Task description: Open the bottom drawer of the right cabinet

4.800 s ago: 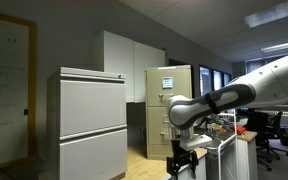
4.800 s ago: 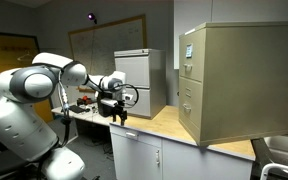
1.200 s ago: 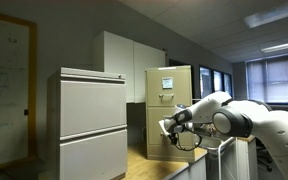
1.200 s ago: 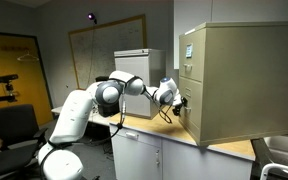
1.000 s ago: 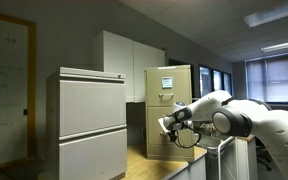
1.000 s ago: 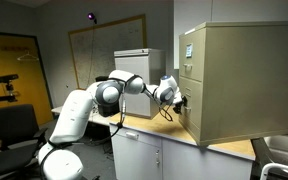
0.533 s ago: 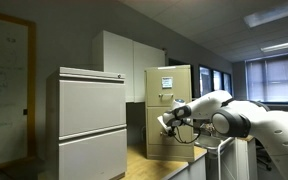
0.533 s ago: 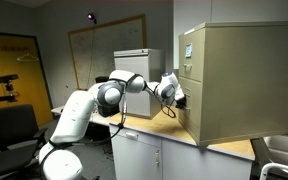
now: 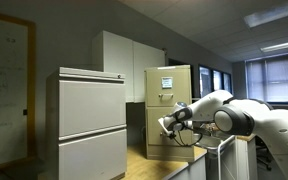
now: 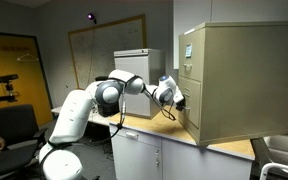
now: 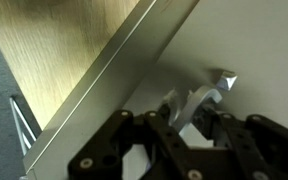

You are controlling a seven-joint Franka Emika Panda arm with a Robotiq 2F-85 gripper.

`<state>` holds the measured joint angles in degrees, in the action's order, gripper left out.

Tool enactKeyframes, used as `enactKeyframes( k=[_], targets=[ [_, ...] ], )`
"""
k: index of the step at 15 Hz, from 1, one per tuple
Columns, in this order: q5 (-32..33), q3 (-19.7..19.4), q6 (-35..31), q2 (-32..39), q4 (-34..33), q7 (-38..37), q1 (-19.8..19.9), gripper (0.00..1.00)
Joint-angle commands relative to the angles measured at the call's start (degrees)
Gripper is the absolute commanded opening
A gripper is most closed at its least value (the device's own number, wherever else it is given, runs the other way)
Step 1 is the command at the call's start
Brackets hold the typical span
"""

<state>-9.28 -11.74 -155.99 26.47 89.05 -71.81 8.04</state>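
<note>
The right cabinet is a tall beige filing cabinet standing on a wooden counter, with white papers on its top drawer front. The bottom drawer has a plain front that looks flush with the cabinet. My gripper is pressed against the middle part of that front. In the wrist view its dark fingers sit on either side of the small metal pull, shut on it.
A wider light-grey cabinet stands on the same wooden counter, a gap away from the beige one. Tall white cupboards line the back wall. An office chair stands beyond my arm's base.
The fingers have closed from wide open onto the drawer's pull over the last second. The arm has barely shifted and the drawer front has not moved.
</note>
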Motion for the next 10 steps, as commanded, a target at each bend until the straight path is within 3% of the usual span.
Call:
enactKeyframes(
  k=[1, 4, 10],
  targets=[
    [-5.4, 6.2, -4.9, -7.4, 12.9, 8.6, -0.1, 0.06],
    [-10.6, 9.7, -12.1, -10.1, 19.0, 15.4, 1.6, 0.04],
    [-20.7, 24.6, -19.4, -17.2, 30.7, 28.9, 12.0, 0.04]
  ],
)
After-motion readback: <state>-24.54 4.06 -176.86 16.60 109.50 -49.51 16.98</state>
